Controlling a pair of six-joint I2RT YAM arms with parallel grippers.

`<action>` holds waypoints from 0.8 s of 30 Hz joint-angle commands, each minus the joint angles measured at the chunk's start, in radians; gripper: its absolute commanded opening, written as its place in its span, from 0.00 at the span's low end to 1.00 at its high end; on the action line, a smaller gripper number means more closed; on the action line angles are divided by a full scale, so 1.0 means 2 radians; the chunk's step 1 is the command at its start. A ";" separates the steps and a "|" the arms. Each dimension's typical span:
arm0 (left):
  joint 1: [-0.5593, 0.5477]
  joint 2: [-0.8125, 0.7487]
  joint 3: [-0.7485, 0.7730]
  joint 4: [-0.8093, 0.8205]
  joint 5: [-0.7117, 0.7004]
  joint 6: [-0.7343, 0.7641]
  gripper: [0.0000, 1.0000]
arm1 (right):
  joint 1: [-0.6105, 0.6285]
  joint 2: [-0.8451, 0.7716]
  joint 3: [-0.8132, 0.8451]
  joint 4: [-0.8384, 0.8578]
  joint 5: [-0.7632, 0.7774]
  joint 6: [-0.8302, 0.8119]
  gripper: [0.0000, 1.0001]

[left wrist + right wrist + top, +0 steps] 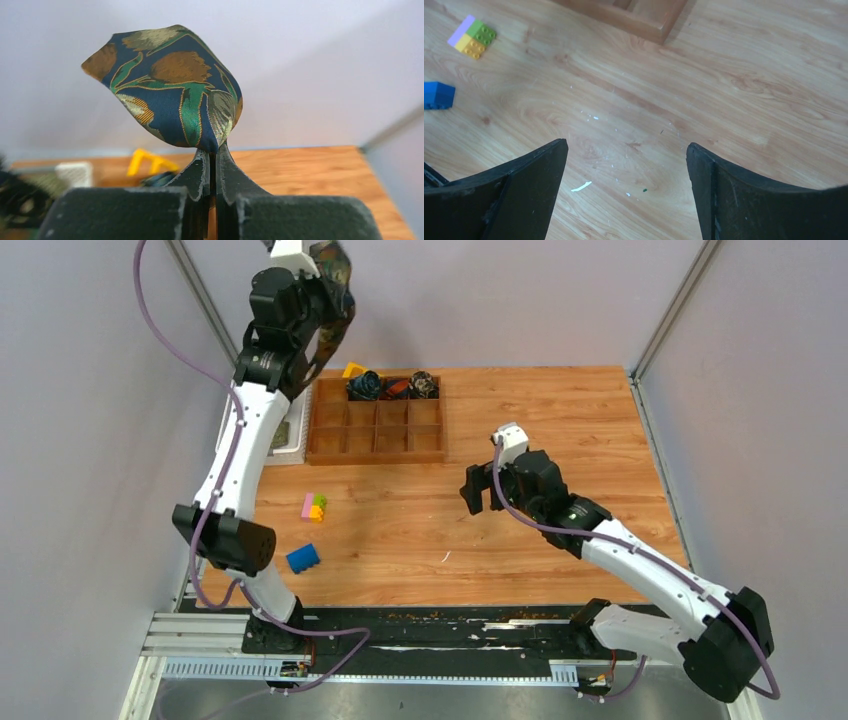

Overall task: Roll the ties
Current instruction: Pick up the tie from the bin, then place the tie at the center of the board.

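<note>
Seen from above, the left pincer [320, 262] stands high at the back left. A navy necktie patterned in green and gold [343, 308] hangs from it, its long axis near vertical and its lower end lost against the dark arm. Just beneath lies a brown wooden tray of square compartments [376, 457]. Three back-row compartments each hold a rolled tie: a dark blue one [363, 385], a reddish one [397, 388] and a mottled dark one [425, 384]. No tie shows in the other compartments. The right pincer [483, 495] hovers well apart, to the right of the tray, over the wooden table [560, 420]. So the left arm has the tie. I judge that its hanging length must come down onto the table before rolling.

In the left wrist view, the left pincer [212, 152] is clamped shut on the necktie's broad pointed end [170, 85], which stands just above the fingertips [200, 170].

In the right wrist view, the right pincer [626, 150] is spread wide and grips nothing. A tray corner [644, 20] shows ahead. To the left lie a pink, green and yellow plastic block stack [471, 36] and a blue plastic block [436, 95].
</note>
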 commanded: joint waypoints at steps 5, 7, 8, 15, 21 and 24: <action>-0.121 -0.074 0.026 -0.006 -0.034 0.010 0.00 | -0.002 -0.116 0.040 -0.043 0.128 0.056 0.90; -0.160 -0.077 0.007 -0.012 -0.039 0.013 0.00 | -0.002 -0.148 0.047 -0.069 0.176 0.077 0.90; -0.181 -0.079 -0.005 -0.019 -0.041 0.017 0.00 | -0.002 -0.166 0.049 -0.084 0.198 0.086 0.90; -0.363 -0.118 -0.248 0.075 -0.102 -0.002 0.00 | -0.002 -0.269 0.074 -0.169 0.305 0.118 0.88; -0.459 -0.029 -0.293 0.132 -0.131 -0.069 0.00 | -0.002 -0.309 0.100 -0.211 0.347 0.128 0.86; -0.488 0.047 -0.223 0.126 -0.129 -0.077 0.00 | -0.002 -0.315 0.107 -0.221 0.342 0.132 0.85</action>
